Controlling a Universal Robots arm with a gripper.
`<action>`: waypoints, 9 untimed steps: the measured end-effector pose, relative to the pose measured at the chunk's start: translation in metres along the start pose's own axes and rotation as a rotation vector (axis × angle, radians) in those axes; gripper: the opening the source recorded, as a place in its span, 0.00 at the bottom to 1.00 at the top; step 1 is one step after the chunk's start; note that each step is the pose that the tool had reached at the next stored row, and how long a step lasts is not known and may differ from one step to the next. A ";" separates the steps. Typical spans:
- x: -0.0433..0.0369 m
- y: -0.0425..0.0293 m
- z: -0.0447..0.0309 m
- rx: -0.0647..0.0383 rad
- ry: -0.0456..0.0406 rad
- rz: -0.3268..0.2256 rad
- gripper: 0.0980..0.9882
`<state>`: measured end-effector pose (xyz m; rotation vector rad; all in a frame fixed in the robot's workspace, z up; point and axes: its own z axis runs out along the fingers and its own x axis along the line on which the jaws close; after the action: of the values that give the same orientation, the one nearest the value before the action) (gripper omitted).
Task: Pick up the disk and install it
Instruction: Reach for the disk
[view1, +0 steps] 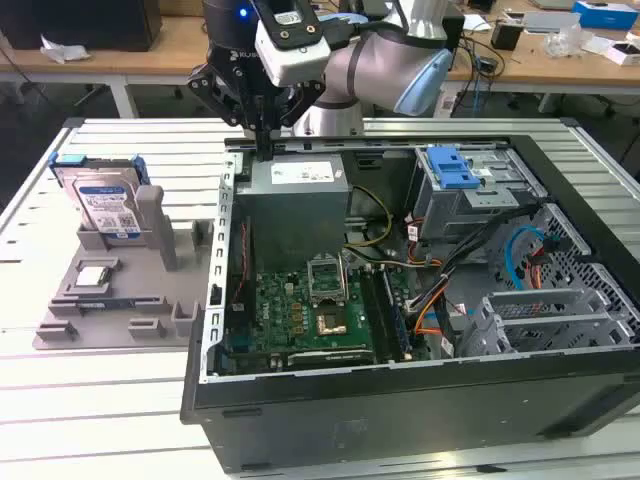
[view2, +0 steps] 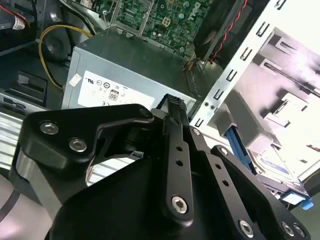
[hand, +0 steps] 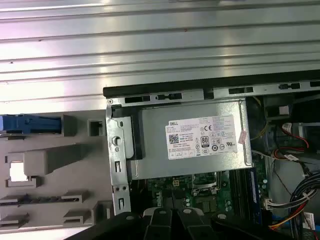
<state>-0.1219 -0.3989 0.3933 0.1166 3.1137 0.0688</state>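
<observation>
The disk (view1: 107, 205) stands upright in a grey holder at the exterior view's left, silver with a white and blue label and a blue frame. Its blue frame edge shows in the first wrist view (hand: 30, 124), and part of the disk (view2: 274, 167) shows in the second wrist view. My gripper (view1: 263, 150) hangs over the back left corner of the open computer case (view1: 400, 400), above the grey power supply (view1: 295, 195). It is well to the right of the disk. The fingers (view2: 174, 107) are together with nothing between them.
The grey fixture tray (view1: 120, 300) also holds a small square silver chip (view1: 92, 277). Inside the case lie the green motherboard (view1: 310, 310), cables and a metal drive cage with a blue latch (view1: 452, 165). A ribbed metal table (view1: 100, 390) surrounds everything.
</observation>
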 end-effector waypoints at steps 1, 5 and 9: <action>0.0042 -0.0003 -0.0001 0.000 0.0000 0.000 0.01; 0.0165 -0.0012 -0.0004 0.000 0.0000 0.000 0.01; 0.0254 -0.0019 -0.0007 0.000 0.0000 0.000 0.01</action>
<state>-0.1474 -0.3988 0.3933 0.1168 3.1137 0.0688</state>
